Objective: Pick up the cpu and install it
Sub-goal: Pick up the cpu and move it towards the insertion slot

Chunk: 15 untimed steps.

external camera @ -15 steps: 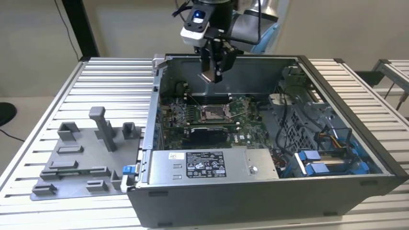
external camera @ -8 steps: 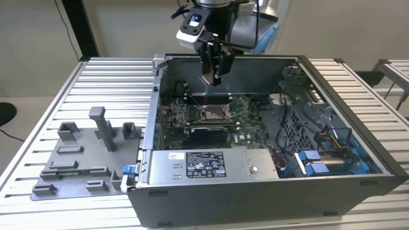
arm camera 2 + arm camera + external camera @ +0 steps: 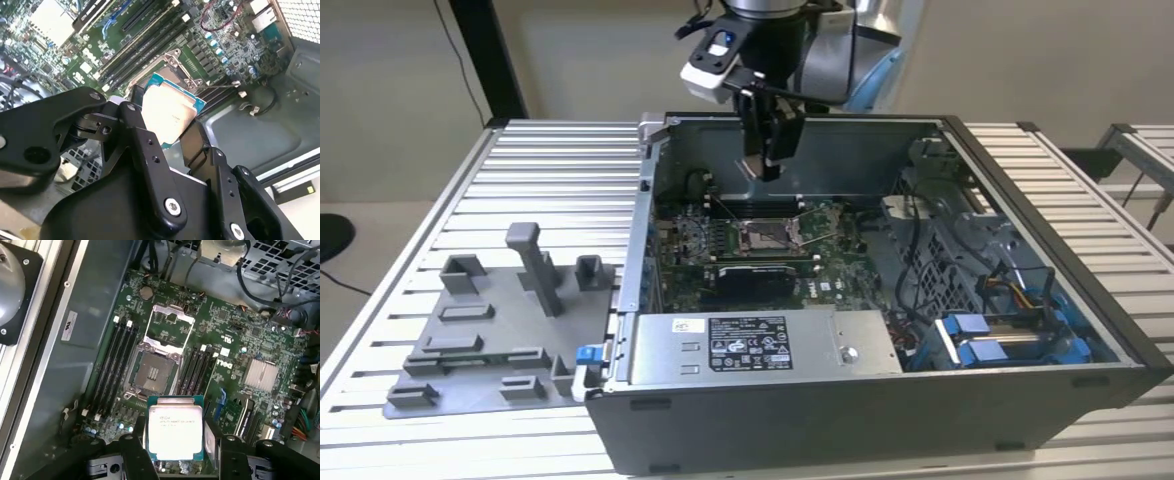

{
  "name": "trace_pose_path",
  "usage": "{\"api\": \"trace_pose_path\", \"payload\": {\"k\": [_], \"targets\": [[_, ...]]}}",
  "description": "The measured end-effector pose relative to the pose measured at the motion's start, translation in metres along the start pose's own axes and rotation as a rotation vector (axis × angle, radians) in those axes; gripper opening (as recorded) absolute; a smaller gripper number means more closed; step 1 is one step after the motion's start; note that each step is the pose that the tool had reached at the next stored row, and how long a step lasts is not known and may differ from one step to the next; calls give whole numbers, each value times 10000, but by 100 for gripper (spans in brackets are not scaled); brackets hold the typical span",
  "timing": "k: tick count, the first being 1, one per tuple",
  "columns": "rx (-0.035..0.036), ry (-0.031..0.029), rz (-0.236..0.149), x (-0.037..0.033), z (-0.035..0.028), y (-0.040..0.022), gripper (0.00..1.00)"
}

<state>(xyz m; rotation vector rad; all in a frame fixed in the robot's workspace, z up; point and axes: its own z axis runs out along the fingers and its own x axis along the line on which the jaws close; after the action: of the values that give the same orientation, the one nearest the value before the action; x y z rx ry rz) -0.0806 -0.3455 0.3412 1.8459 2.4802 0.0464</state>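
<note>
Tool (image 3: pixel 770 168) closed on the cpu (image 3: pixel 175 432), black fingers (image 3: pixel 131 452) pinching its opposite edges, silver lid visible in both wrist views. Cpu held in the air inside the open computer case (image 3: pixel 854 420), apart from the motherboard (image 3: pixel 235 335). Exterior view: tool hangs at 12 o'clock from the socket (image 3: pixel 765 236). Socket open, pins exposed, load frame (image 3: pixel 169 320) flipped up. Grey fixture tray (image 3: pixel 480 340) on the desk (image 3: pixel 520 170), at 9 o'clock of the case.

A robotics lab or workshop: a slatted aluminium worktop (image 3: pixel 534 170) carries an opened computer case (image 3: pixel 854 410) and a grey fixture plate (image 3: pixel 474 345), beneath a robot arm (image 3: pixel 787 40).
</note>
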Motion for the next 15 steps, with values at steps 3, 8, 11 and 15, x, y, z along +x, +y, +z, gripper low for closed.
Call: {"api": "trace_pose_path", "payload": {"k": [3,8,11,15], "targets": [[7,-18,337,0,4,-1,0],[19,-48,902,0,9,-1,0],[27,-67,1245,0,12,-1,0],[39,-96,1800,0,16,-1,0]]}}
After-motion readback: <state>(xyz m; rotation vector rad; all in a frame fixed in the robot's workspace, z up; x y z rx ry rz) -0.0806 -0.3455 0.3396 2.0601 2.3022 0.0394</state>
